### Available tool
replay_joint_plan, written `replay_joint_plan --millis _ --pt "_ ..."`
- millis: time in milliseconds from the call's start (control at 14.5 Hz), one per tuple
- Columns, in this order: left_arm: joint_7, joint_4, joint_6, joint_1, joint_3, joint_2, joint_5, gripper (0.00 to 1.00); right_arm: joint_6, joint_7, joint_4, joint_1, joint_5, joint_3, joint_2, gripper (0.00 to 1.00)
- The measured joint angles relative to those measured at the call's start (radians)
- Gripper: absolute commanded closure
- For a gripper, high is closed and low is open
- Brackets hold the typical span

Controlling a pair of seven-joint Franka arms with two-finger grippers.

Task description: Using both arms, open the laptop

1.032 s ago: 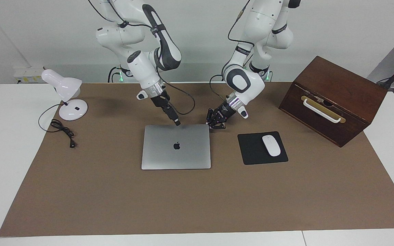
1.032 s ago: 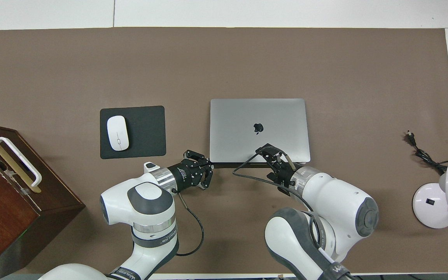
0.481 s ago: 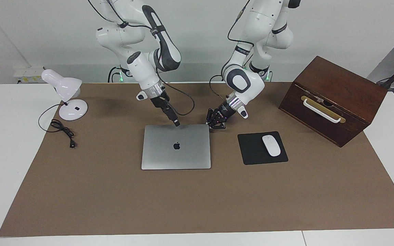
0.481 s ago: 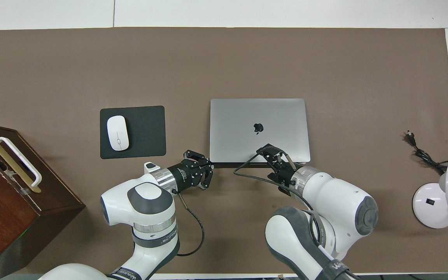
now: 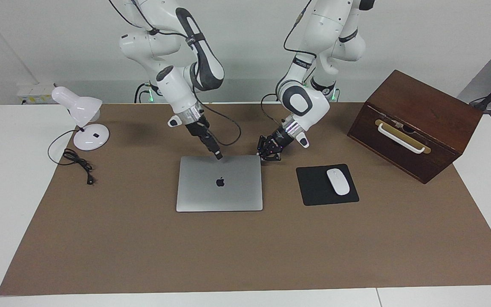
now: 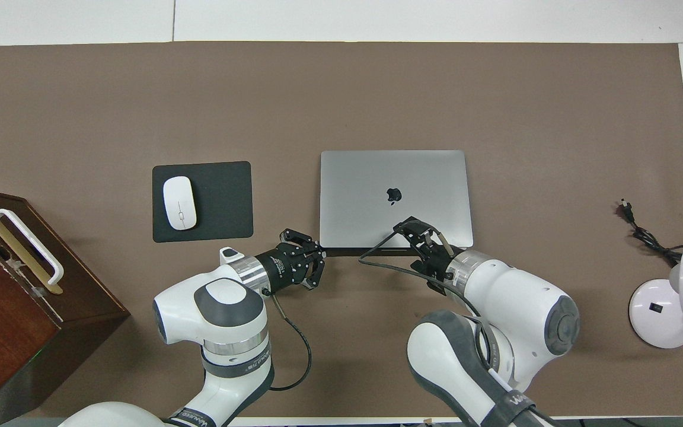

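The right gripper (image 5: 217, 156) is positioned at the laptop (image 5: 219, 183) edge nearest the robots, its tip over or on the lid close to the midpoint of that edge; contact cannot be confirmed, and whether its fingers are parted or closed cannot be determined. The left gripper (image 5: 270, 151) is positioned just beside the laptop corner nearest the robots toward the left arm's end of the table, low over the brown mat (image 5: 245, 256), with its fingers spread apart and nothing between them. The laptop lies flat and closed on the mat, logo up, long axis parallel to the table's length. That near edge is probably the opening edge, not the hinge. Both grippers address it: the right one appears placed to lift the lid, the left to steady the base. A black mousepad (image 5: 313, 187) carrying a white mouse (image 5: 338, 181) lies beside the laptop toward the left arm's end.
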Motion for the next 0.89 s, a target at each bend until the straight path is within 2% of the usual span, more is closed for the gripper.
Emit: replay_joint_plan --millis 894 --pt "0.005 0.0 0.0 0.0 0.0 0.0 0.0 1.0 0.02 -0.076 0.027 -0.022 0.0 -0.002 0.044 0.0"
